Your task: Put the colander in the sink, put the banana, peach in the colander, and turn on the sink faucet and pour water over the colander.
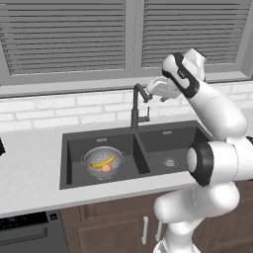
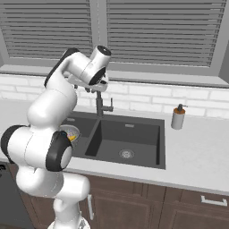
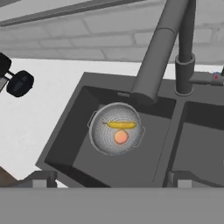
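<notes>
The silver colander (image 1: 103,162) sits in the left basin of the dark grey sink (image 1: 163,134). Inside it lie the yellow banana (image 1: 104,161) and the orange-pink peach (image 1: 106,168). In the hand view the colander (image 3: 100,140) holds the banana (image 3: 121,125) above the peach (image 3: 120,137). The sink faucet (image 1: 134,107) stands behind the divider, and its spout (image 3: 156,50) reaches straight forward over the divider. My gripper (image 1: 149,92) hovers open right beside the top of the spout, holding nothing. Its fingertips (image 3: 43,179) frame the left basin from above.
A soap dispenser (image 2: 178,117) stands on the counter right of the sink. A dark object (image 3: 17,81) lies on the counter to the left. The window sill and tiled wall run close behind the faucet (image 2: 100,103). A dishwasher front (image 1: 29,232) is at lower left.
</notes>
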Motion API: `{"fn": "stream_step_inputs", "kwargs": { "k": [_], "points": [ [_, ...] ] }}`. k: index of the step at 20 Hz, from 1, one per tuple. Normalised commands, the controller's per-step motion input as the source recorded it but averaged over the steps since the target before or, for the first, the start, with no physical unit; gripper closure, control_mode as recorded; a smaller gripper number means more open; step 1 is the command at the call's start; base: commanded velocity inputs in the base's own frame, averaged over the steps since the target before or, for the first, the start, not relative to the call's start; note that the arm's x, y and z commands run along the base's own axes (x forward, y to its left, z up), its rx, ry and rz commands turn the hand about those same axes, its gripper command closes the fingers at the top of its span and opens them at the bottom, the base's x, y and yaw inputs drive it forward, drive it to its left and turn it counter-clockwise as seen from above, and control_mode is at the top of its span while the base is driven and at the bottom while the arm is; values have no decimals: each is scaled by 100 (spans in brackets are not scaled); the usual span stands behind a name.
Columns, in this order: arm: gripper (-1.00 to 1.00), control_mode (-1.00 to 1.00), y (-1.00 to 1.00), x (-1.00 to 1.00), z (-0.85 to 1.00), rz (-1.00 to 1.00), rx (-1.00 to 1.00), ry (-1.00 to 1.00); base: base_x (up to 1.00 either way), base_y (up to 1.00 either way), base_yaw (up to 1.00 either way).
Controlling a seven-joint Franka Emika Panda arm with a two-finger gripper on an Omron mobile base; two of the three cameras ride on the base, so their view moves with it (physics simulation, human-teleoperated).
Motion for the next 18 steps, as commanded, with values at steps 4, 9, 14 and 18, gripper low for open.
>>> {"fn": "stream_step_inputs", "kwargs": {
  "k": [4,9,14,18],
  "points": [
    [-100,-100,0,54,0,-5,2,9,0,0,0],
    [-100,-100,0,41,-10,-1,0,12,0,0,0],
    [-100,-100,0,29,-2,0,0,7,0,0,0],
    [-100,-100,0,48,-12,0,0,8,0,0,0]
  ]
}}
